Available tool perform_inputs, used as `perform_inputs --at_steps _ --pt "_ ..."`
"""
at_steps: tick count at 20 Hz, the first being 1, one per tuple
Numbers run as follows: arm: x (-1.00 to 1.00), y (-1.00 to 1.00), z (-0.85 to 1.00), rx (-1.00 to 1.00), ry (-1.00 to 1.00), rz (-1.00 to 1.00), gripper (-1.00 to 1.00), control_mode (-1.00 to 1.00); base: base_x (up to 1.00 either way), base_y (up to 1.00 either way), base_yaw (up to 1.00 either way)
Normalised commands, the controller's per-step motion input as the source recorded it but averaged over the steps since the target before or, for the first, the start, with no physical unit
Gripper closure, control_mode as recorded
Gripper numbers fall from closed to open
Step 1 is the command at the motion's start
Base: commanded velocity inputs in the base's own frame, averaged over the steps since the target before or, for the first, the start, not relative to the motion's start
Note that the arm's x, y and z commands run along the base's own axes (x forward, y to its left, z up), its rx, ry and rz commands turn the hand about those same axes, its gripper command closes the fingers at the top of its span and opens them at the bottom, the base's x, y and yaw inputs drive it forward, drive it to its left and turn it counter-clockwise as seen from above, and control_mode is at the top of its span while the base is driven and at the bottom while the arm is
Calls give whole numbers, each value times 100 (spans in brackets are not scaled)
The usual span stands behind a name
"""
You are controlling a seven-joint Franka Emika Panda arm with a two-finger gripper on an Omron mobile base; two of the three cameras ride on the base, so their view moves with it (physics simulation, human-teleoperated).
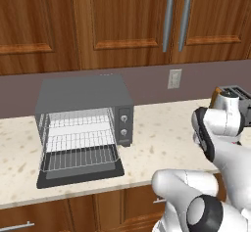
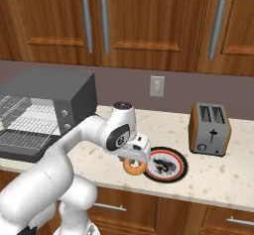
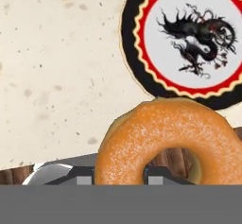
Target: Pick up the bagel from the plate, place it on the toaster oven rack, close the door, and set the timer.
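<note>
Arm bent at elbow, forearm reaching down over counter front edge; gripper points downward, clenched on bagel, lifted clear of plate. Left to right along counter: toaster oven with door dropped flat, rack bare; arm with bagel; plate just beside it, nothing on it; orange toaster well apart at right. Wall outlet behind.

Bagel: matt, finely grainy golden crust. Plate: smooth, glazed-looking ceramic. Counter: smooth speckled beige stone. Toaster oven: matt dark grey casing; rack: silvery metal wire. Cabinets: grained brown wood.
</note>
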Motion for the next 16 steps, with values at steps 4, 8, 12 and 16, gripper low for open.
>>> perform_inputs --at_steps 4,8,12,16 --pt "-5 74 88 -4 -13 0 100 -100 0 0 0" --pt "0 79 71 -3 -1 5 100 -100 0 0 0" --pt "-1 91 50 0 1 13 100 -100 0 0 0" --pt "-2 99 29 0 6 19 100 -100 0 0 0"
